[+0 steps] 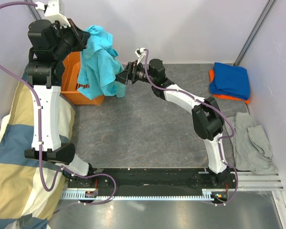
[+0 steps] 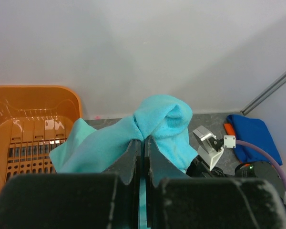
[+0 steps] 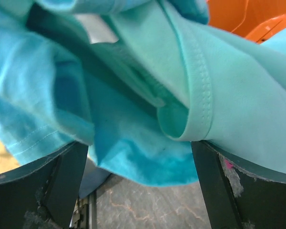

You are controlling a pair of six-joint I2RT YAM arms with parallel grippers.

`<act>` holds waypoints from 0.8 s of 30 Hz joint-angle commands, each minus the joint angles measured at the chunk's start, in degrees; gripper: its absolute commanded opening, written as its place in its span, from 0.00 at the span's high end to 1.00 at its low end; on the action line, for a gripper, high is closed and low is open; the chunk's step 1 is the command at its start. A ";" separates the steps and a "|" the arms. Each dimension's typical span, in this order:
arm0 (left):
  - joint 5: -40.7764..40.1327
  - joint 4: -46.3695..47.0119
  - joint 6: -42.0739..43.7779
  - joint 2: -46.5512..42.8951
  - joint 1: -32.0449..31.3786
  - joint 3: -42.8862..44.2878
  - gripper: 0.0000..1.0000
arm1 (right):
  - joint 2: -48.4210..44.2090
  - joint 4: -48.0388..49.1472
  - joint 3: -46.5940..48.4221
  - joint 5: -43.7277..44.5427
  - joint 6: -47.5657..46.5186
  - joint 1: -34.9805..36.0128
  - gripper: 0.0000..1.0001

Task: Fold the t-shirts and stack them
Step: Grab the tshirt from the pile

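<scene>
A turquoise t-shirt [image 1: 100,62] hangs bunched above the orange basket [image 1: 78,83], and my left gripper [image 1: 87,39] is shut on its top. In the left wrist view the jaws [image 2: 144,139] are pressed together with the turquoise t-shirt [image 2: 162,119] bulging out above them. My right gripper [image 1: 122,78] is open at the lower right edge of the hanging cloth. In its wrist view the right gripper [image 3: 143,160] has turquoise fabric [image 3: 133,148] and a mint hemmed fold [image 3: 229,95] sagging between its wide-spread fingers [image 3: 69,176]. A folded royal blue t-shirt [image 1: 231,80] lies on an orange one [image 1: 234,98] at the back right.
A big blue-and-cream striped pillow [image 1: 16,157] fills the left side beside the left arm. A grey cloth [image 1: 251,140] lies crumpled along the right edge. The orange basket [image 2: 33,114] stands against the back wall. The grey marbled table [image 1: 143,133] shows between the arms.
</scene>
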 commanded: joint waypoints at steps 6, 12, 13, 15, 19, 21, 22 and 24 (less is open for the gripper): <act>0.90 2.48 3.05 -3.75 0.69 0.49 0.98 | -1.47 -13.25 4.80 11.80 -12.84 0.13 0.02; 2.05 2.39 2.35 -3.67 0.78 0.40 0.98 | -2.97 -16.87 4.71 16.83 -17.59 0.22 0.02; 2.22 2.48 2.26 -3.67 0.78 0.31 0.98 | -2.36 -16.96 5.50 16.74 -17.68 0.22 0.02; 2.31 2.48 2.17 -3.58 0.78 0.14 0.98 | -1.83 -16.79 6.12 16.92 -17.77 0.22 0.02; 2.40 2.30 2.09 -3.93 0.78 0.05 0.98 | -1.30 -15.29 7.17 18.41 -19.26 0.13 0.02; 2.66 2.04 2.09 -4.11 0.78 -0.04 0.98 | -0.51 -14.94 8.40 18.50 -19.79 0.13 0.02; 2.66 1.95 2.00 -4.19 0.78 -0.21 0.98 | 0.62 -14.85 10.15 18.15 -19.88 0.05 0.02; 2.66 1.95 1.91 -4.37 0.87 -0.30 0.98 | 2.99 -13.89 11.91 15.88 -19.53 -0.13 0.02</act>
